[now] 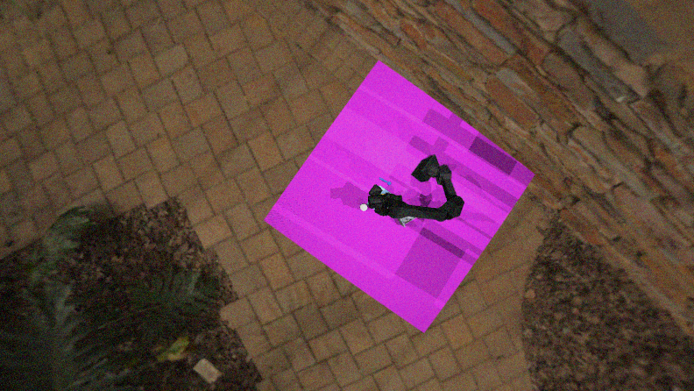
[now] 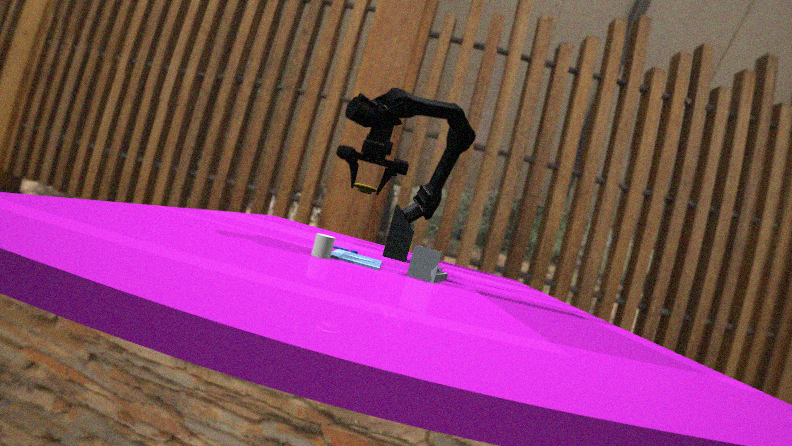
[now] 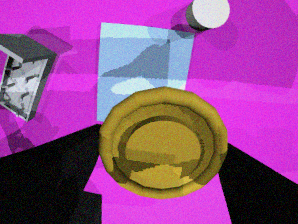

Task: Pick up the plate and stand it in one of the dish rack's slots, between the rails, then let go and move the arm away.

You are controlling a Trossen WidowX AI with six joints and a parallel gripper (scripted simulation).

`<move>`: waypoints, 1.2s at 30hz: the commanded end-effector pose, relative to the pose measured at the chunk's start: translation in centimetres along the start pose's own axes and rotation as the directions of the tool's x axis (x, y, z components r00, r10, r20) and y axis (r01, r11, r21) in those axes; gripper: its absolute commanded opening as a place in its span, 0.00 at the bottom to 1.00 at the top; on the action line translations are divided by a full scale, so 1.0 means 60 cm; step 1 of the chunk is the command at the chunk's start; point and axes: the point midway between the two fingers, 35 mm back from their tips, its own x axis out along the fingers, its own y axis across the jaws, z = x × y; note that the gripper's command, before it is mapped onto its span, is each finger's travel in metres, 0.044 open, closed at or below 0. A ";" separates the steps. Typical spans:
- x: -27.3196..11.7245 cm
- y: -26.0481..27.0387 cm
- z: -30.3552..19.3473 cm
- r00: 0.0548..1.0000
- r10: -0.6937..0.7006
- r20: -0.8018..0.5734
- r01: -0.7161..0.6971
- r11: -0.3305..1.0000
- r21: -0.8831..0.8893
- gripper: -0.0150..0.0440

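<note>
gripper (image 2: 370,180) clamped on yellow plate (image 3: 162,141), fingers on opposite rim edges | plate in the air, well above magenta table (image 2: 277,310), over light blue mat (image 3: 143,63) | white cylinder (image 3: 210,8) just beyond mat corner | grey dish rack (image 2: 425,263) on table, right of mat in exterior view, apart from plate

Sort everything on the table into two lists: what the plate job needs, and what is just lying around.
Needed:
plate, held in the gripper
dish rack

Lying around:
white cylinder
light blue mat
small blue utensil
</note>
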 end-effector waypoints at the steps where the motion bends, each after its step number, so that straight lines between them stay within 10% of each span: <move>1: -0.006 0.007 -0.001 1.000 0.000 -0.008 0.001 1.000 0.018 0.25; 17: -0.027 0.149 -0.011 1.000 -0.010 -0.008 0.013 0.845 0.535 0.25; 36: -0.029 0.298 -0.067 1.000 -0.010 -0.010 0.013 0.353 0.936 0.25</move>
